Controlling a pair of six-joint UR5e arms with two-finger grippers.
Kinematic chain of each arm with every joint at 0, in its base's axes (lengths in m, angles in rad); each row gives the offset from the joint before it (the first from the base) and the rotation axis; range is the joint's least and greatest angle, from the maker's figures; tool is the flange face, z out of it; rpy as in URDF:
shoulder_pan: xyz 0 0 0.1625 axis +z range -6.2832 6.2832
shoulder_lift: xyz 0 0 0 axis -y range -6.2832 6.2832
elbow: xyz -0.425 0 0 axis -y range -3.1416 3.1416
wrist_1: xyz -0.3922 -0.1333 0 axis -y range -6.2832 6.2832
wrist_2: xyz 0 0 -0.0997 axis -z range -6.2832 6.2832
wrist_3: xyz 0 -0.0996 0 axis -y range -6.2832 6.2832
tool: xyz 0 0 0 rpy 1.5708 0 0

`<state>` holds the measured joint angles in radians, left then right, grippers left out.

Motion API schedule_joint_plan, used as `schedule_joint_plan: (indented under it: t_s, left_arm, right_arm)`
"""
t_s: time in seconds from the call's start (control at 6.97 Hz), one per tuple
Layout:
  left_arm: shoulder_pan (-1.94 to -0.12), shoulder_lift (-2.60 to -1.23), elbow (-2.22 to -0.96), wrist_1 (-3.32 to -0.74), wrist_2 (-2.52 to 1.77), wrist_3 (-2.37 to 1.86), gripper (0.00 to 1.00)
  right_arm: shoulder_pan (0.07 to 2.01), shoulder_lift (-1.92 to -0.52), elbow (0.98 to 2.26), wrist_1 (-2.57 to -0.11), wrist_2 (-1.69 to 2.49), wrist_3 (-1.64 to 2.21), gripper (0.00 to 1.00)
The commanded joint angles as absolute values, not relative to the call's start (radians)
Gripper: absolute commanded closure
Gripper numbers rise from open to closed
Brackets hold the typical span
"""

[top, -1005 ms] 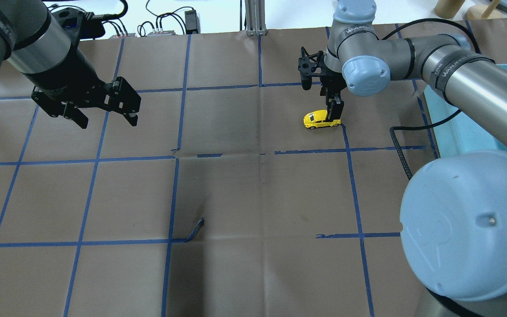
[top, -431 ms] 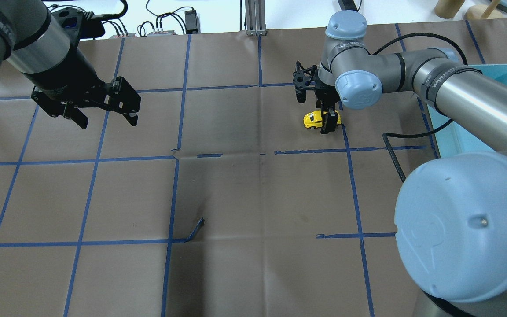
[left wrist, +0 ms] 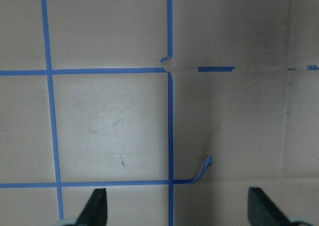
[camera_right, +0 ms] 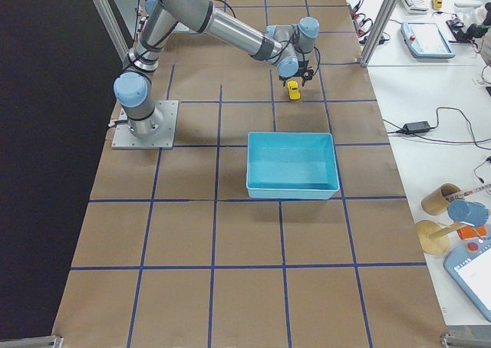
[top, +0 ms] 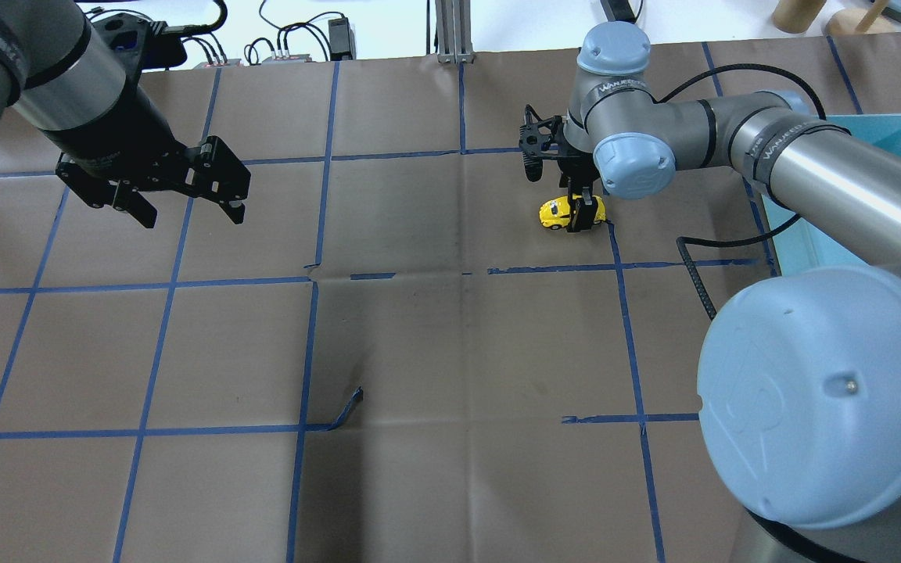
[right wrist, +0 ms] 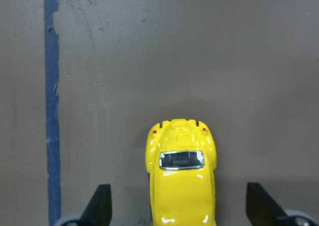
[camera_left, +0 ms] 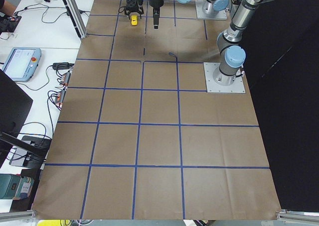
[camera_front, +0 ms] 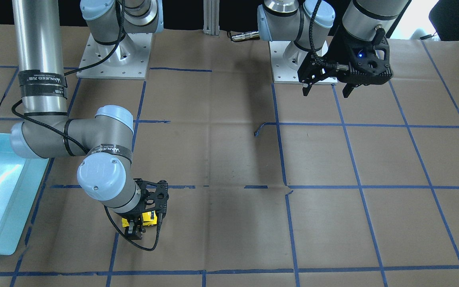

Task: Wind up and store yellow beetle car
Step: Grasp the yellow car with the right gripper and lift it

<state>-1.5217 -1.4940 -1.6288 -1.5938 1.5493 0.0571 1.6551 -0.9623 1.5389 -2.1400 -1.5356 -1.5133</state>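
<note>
Overhead cam: behind the rig, looks fwd/down, wide on table [top: 419,328]. Front cam: opposite side, faces back, steep. L/R side cams: table ends, far off, look lengthwise. Wrist cams: straight down, v. close. R wrist, overhead & front share yellow beetle car [top: 554,212], 2 o'clock in overhead.

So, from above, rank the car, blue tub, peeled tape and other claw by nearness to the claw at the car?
1. yellow beetle car, between the right gripper's fingers.
2. blue bin, to its right.
3. peeled tape curl, mid-table.
4. left gripper, far left.
</note>
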Motion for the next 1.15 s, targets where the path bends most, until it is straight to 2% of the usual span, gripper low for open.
schedule_joint_plan:
  t_s: [0.0,0.14,0.29,0.43,0.72,1.0]
  left_arm:
    - [-1.522,-1.496,-1.629,-1.594,1.548,0.058,0.00]
    - [-1.522,-1.494,-1.629,-1.595,1.549,0.058,0.00]
    - [-1.522,-1.496,-1.629,-1.594,1.548,0.061,0.00]
    - [-1.522,-1.496,-1.629,-1.594,1.548,0.061,0.00]
    - [-1.522,-1.496,-1.629,-1.589,1.546,0.066,0.00]
    - [-1.522,-1.496,-1.629,-1.589,1.548,0.067,0.00]
  right_arm:
    - [1.655,-0.963,1.537,-2.169,-1.572,-1.508,0.62]
    - [1.655,-0.962,1.539,-2.169,-1.589,-1.509,0.74]
    - [1.655,-0.968,1.534,-2.161,-1.591,-1.509,0.76]
    - [1.654,-0.983,1.517,-2.155,-1.591,-1.503,0.79]
    - [1.619,-1.081,1.424,-1.989,-1.591,-1.494,0.79]
    - [1.483,-1.124,1.350,-1.844,-1.577,-1.343,0.79]
